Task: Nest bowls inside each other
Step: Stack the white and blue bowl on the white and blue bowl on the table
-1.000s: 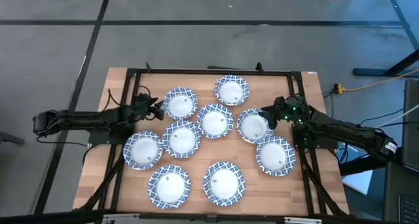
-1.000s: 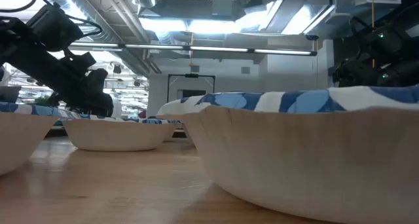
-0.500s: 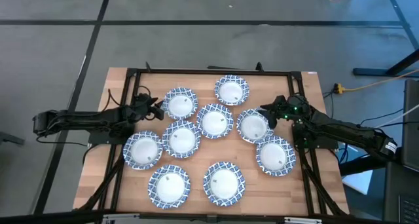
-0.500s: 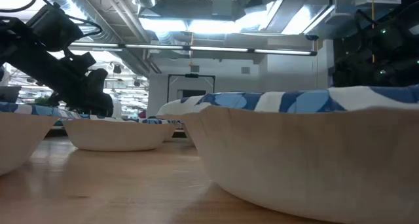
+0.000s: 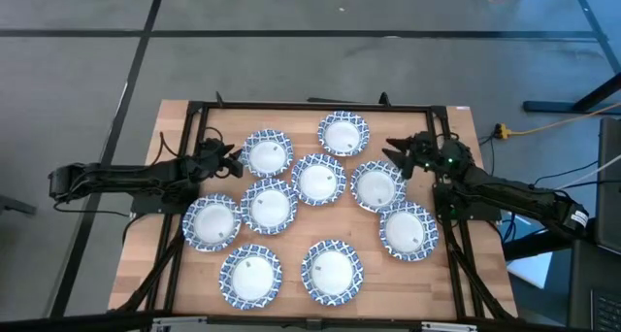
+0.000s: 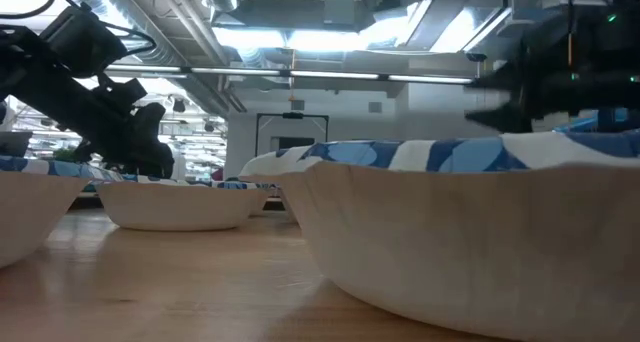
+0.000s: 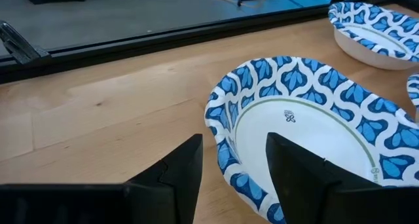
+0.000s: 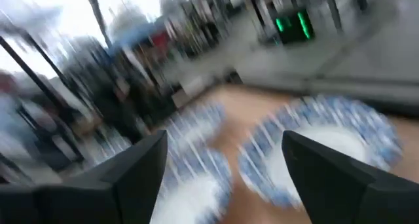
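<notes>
Bowls: nine, spread singly across the wooden table; none nested
Left gripper: fingers parted just left of and above the rim of the far-left bowl
Right gripper: fingers spread, empty; just beyond the right-middle bowl

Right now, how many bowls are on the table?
9, none nested: back row; middle; front.
</notes>
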You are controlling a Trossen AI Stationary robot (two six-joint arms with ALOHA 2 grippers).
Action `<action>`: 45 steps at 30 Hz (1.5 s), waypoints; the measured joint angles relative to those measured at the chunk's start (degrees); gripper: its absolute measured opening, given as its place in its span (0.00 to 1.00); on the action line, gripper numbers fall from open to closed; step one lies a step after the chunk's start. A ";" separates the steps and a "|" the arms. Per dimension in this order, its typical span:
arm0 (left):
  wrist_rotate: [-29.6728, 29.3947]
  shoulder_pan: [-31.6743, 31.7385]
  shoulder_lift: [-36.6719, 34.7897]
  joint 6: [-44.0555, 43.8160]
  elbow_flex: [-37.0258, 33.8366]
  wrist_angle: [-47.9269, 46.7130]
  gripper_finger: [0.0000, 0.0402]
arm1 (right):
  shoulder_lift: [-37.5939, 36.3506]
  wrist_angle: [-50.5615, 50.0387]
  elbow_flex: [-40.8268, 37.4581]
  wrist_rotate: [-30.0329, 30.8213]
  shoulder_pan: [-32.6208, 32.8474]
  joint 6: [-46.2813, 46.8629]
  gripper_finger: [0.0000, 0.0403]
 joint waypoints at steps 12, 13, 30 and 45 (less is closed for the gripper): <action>-1.09 0.00 0.00 0.00 0.01 1.36 0.40 | 5.93 -48.62 33.51 -3.46 2.46 -22.01 0.75; -1.09 0.00 0.01 0.00 0.02 1.36 0.40 | 7.43 -55.31 36.55 -0.74 2.65 -22.25 0.75; -0.33 0.02 0.00 -0.04 0.02 1.38 0.40 | 29.17 -80.34 37.20 13.00 2.77 -6.96 0.75; -0.26 0.02 0.00 -0.04 0.02 1.38 0.40 | 40.95 -72.09 33.30 10.03 6.85 -5.85 0.67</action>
